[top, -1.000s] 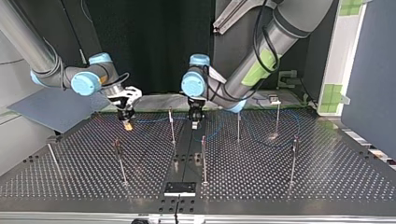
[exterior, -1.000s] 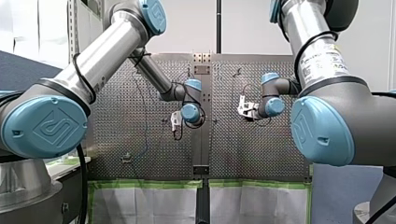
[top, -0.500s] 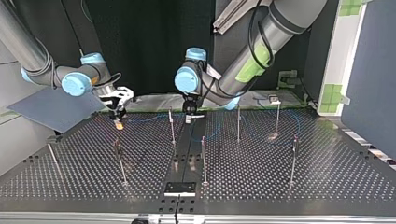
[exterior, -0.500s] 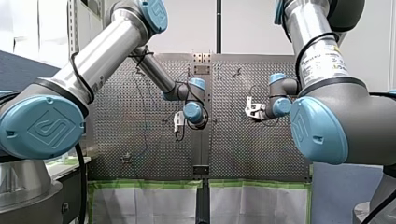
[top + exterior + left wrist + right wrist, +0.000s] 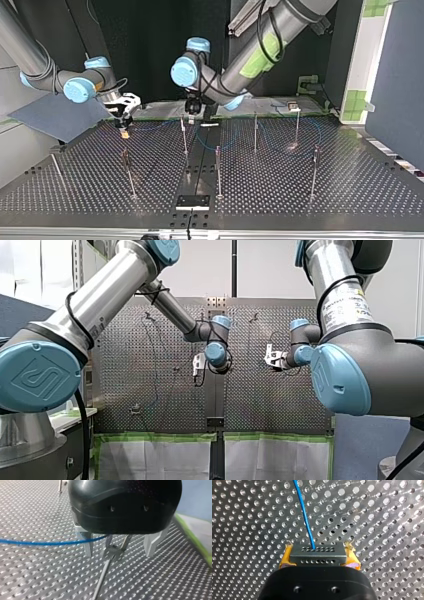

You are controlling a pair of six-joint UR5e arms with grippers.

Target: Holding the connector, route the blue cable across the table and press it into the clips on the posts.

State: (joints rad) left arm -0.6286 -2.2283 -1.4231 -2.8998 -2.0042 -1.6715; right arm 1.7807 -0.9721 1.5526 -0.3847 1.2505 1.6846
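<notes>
Above perforated table (image 5: 249, 517), right pincer (image 5: 319, 553) clamps connector (image 5: 317, 557); left pincer (image 5: 120, 548) gapes.

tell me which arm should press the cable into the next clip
Left. My left gripper is open over the clip on a post, with the cable running right beside it. My right gripper is shut on the connector, away from that post.
</notes>
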